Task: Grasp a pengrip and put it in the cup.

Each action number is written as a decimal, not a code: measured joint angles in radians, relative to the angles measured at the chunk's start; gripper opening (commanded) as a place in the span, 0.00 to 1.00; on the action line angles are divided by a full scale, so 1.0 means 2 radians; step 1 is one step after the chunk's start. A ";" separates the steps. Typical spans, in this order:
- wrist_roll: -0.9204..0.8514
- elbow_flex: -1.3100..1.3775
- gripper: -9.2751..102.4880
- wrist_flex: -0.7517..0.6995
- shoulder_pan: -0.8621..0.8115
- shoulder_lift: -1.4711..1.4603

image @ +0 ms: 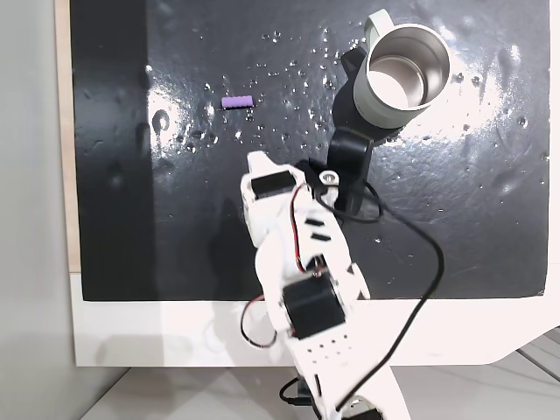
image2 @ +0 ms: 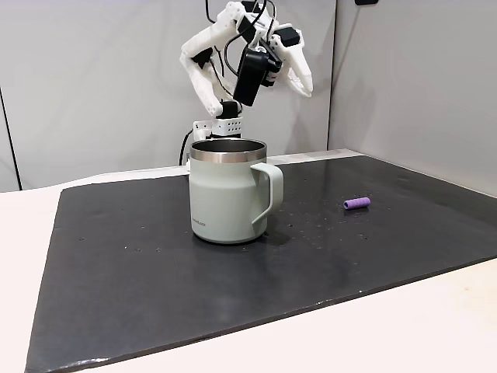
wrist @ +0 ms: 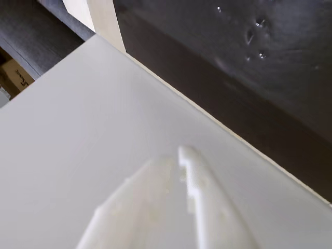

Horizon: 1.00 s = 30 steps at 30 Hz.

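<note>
Black matting (image2: 155, 264) is covering a white table (image2: 404, 326), with pale panels (image2: 93, 85) standing behind it in a fixed view. Water droplets (image: 289, 96) are glinting across the mat in a fixed view. The cup (image2: 227, 190) is standing upright on the mat, its handle (image2: 271, 189) pointing toward the pengrip (image2: 356, 203), which is lying on its side on the mat, well apart from the cup and touching nothing. In a fixed view the pengrip (image: 237, 101) is sitting to the left of the cup (image: 401, 77), with bare mat around it. The arm (image: 302, 262) is reaching up from the table's near edge, and in a fixed view it is hanging folded in the air behind the cup. The gripper (image2: 298, 81) is pointing downward, well above the mat and clear of both cup and pengrip. In the wrist view its white fingers (wrist: 199, 207) are lying close together with nothing between them, so the jaws are looking closed and empty.
</note>
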State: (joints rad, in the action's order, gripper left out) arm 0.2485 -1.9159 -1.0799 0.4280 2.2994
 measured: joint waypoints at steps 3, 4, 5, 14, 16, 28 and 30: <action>0.028 0.078 0.09 -0.033 0.000 -0.074; 0.035 0.102 0.10 -0.044 0.002 -0.097; 0.039 0.123 0.10 -0.054 0.004 -0.119; 0.043 0.273 0.25 -0.130 0.012 -0.283; 0.043 0.308 0.29 -0.150 0.013 -0.318; 0.064 0.426 0.31 -0.186 0.013 -0.474; 0.064 0.436 0.31 -0.186 0.012 -0.496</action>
State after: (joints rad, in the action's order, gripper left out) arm 0.3774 -1.0431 -1.4527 0.4525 1.3070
